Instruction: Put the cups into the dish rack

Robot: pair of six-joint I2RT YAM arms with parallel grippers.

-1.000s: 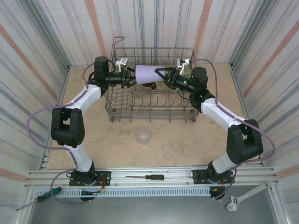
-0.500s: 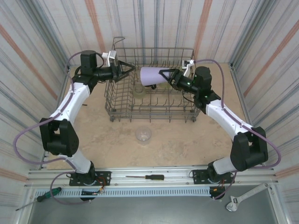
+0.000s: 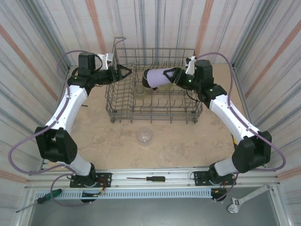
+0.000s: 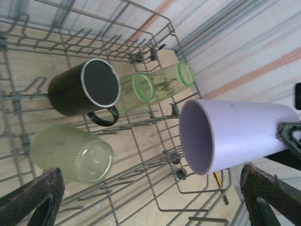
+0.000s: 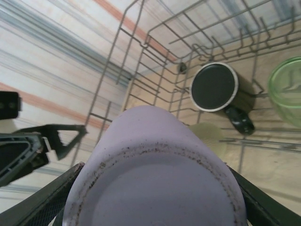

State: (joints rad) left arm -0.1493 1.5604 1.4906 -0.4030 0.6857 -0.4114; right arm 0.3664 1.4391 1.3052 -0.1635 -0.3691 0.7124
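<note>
Over the rack, right fingers grasp the lavender cup, left fingers released. Mug and tumblers sit racked; 1 clear cup waits outside.

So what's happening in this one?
The right gripper holds the lavender cup by its base, sideways above the dish rack, with the open end toward the left arm. The left gripper is open and empty at the rack's left edge, apart from the cup. A black mug and green tumblers already sit in the rack. A clear cup is on the table in front of it, not yet loaded.
</note>
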